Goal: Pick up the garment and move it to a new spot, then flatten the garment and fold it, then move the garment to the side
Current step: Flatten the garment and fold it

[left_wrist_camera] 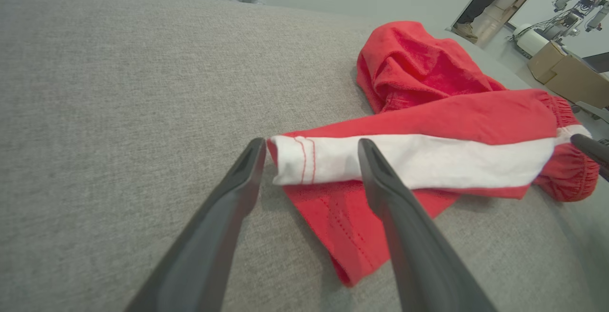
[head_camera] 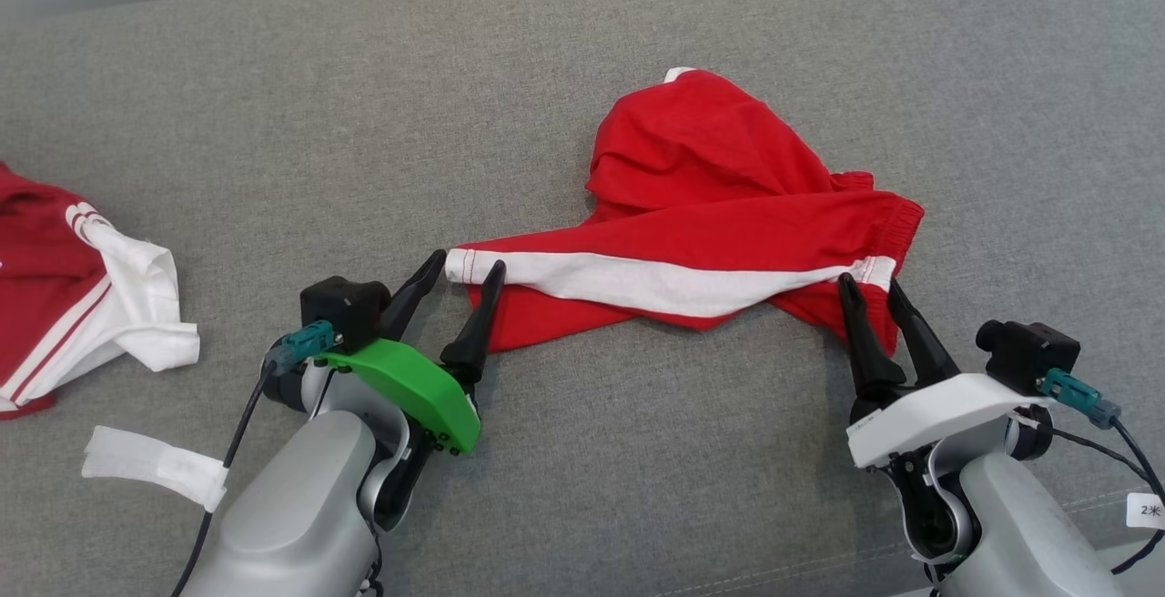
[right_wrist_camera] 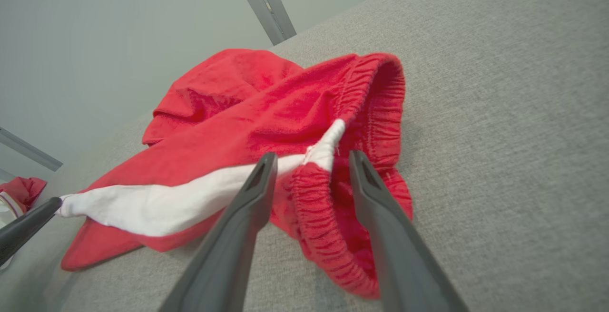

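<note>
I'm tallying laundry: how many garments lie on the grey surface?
2. Red shorts with a white side stripe lie at centre; a red-and-white garment sits at the head view's left edge, cut off. Others may be hidden.

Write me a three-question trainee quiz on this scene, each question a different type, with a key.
1. True or false: the left claw is shut on the red shorts.
2. What lies between the right claw fingers? A) the elastic waistband B) a sock C) a towel
3. Fill in: the stripe along the shorts is ____.
Key: 1 false, it is open; 2 A; 3 white.
</note>
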